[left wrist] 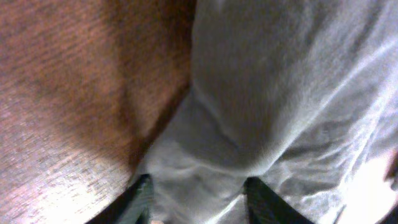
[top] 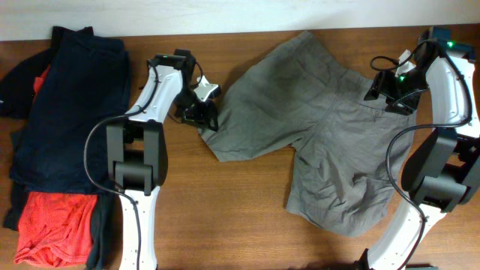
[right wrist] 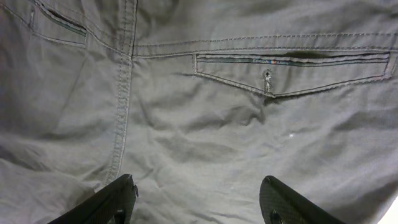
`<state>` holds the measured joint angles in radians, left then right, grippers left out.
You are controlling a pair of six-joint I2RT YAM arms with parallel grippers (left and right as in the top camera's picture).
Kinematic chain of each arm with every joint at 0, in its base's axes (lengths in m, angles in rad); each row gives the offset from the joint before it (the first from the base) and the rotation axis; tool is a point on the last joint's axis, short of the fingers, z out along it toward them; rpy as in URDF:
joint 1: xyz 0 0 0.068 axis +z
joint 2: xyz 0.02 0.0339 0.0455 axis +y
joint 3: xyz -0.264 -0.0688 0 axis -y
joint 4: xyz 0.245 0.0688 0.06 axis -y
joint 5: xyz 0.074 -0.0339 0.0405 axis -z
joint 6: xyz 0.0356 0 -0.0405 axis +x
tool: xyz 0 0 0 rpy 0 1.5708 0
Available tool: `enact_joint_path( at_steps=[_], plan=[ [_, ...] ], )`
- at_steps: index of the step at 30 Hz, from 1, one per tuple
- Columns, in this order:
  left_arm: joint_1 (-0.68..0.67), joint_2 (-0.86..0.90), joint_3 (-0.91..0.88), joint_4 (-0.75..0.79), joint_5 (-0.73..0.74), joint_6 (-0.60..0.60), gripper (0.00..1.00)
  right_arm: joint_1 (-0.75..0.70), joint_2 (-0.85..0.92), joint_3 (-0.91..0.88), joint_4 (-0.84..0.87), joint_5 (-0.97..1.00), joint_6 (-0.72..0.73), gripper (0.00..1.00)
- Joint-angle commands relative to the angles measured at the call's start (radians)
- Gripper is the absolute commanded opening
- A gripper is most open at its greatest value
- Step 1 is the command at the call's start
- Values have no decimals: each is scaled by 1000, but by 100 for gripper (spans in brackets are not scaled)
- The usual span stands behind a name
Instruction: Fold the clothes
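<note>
1. Left gripper [left wrist: 198,199]: jaws spread, straddling a bunched fold at one leg's hem, not clamped.
2. Right gripper [right wrist: 198,199]: jaws released, above the seat by a back pocket [right wrist: 289,71].
3. The shorts [top: 322,127] lie on the table [top: 225,217], with the waistband nearest the right arm and the legs running left and frontward.
4. Count: one pair of shorts, two legs, two pockets; apart, one navy garment [top: 71,112] and one orange-red garment [top: 56,225].

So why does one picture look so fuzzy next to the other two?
Left wrist: everything is out of focus, probably too close to the lens, so the shorts look pale and soft and the table grain smears. Right wrist: sharp, with the pocket stitching crisp. Overhead: even light, only soft shadows.
</note>
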<state>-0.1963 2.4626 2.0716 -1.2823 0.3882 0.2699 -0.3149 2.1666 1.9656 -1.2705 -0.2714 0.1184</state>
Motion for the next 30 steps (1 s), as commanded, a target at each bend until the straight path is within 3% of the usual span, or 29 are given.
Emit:
enact_joint_path(
  at_steps=[1, 4, 5, 7, 13, 23, 30],
  plan=[
    [-35, 31, -8, 14, -86, -42, 40, 7, -31, 17, 2, -5, -11, 69],
    [-64, 31, -8, 15, -91, -42, 33, 7, -31, 17, 2, -5, -11, 69],
    [-72, 31, -8, 18, -96, -44, 26, 7, -31, 17, 2, -5, -11, 69],
    [-90, 31, -8, 34, -171, -106, 1, 7, -31, 17, 1, -6, -11, 69],
    [-82, 30, 35, 48, -398, -264, 1, 7, -31, 17, -5, -5, -11, 70],
    [38, 30, 415, 91, -442, -294, 1, 7, -31, 17, -11, -5, -11, 70],
    [70, 31, 456, 278, -447, -296, 1, 7, -31, 17, -16, -6, -11, 70]
  ],
)
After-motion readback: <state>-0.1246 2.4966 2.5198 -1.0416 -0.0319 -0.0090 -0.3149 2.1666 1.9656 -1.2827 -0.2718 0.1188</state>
